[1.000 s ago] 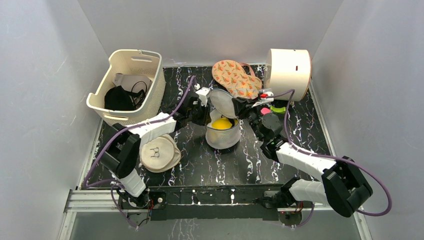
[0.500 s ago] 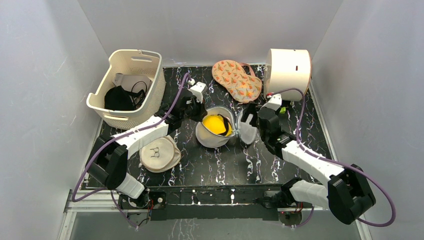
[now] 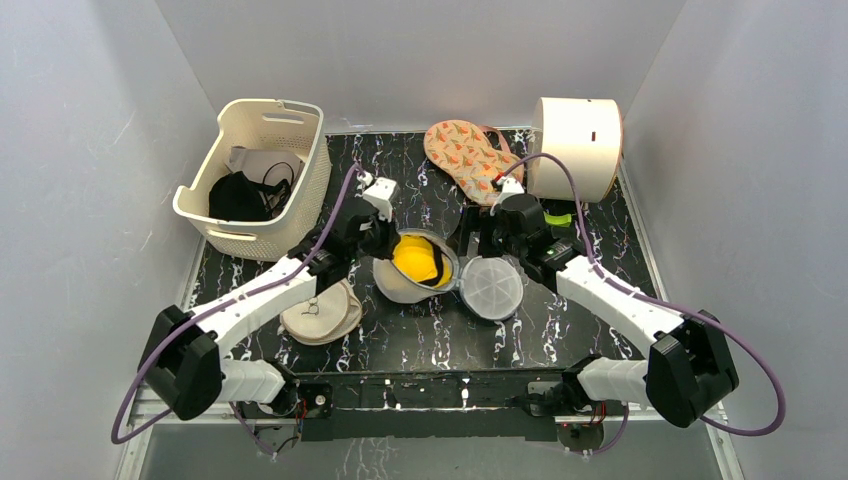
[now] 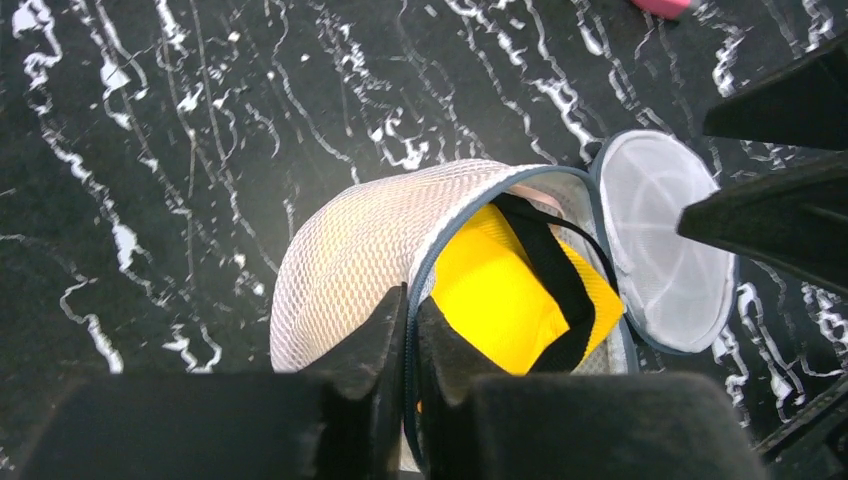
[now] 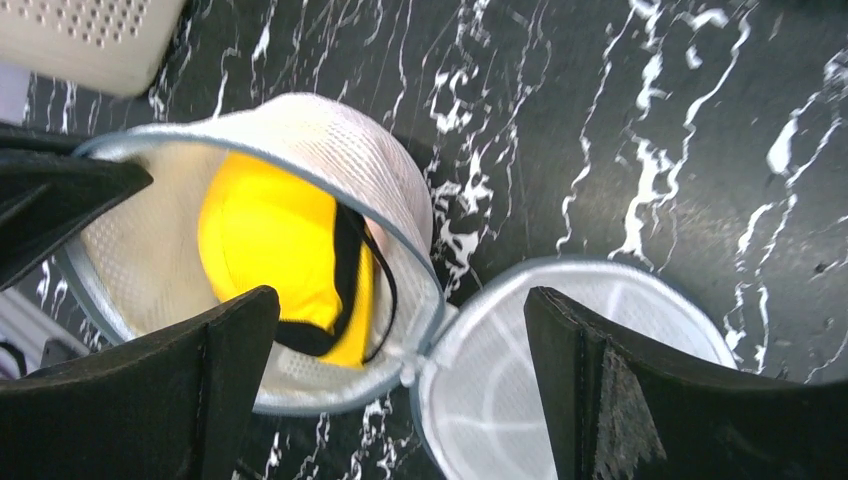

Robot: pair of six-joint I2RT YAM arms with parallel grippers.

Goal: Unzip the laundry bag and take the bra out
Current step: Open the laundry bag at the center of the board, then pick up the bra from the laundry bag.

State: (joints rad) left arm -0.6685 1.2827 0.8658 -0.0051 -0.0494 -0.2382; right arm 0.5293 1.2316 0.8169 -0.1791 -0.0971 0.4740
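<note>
Over the black, white-veined marble worktop (image 3: 420,340), seen from the top camera, the round white mesh laundry bag (image 3: 400,285) with its dark grey zipper rim is lying open, its two dome halves spread side by side. The soft padded bra (image 3: 415,258), showing bright yellow with a black strap, is sitting in the left half; the right half (image 3: 492,288) is lying empty. The left hand (image 3: 382,248) is meeting the rim of the left half, and the right hand (image 3: 483,243) is hanging just behind the right half. A cream perforated plastic basket (image 3: 255,165) holding a black garment (image 3: 238,197) is standing at far left, and a beige round pouch (image 3: 320,312) is lying beside the left arm.

From the left wrist camera, the left hand (image 4: 410,335) is pinching the grey rim of the laundry bag (image 4: 350,250), its fingers (image 4: 380,340) pressed together on it. The bra (image 4: 490,290) is resting inside that half.

From the right wrist camera, the right hand (image 5: 400,300) is hovering with its fingers (image 5: 600,390) spread wide apart, holding nothing, above where the two halves join. The bra (image 5: 265,230) is nestling in the laundry bag (image 5: 370,160).
</note>
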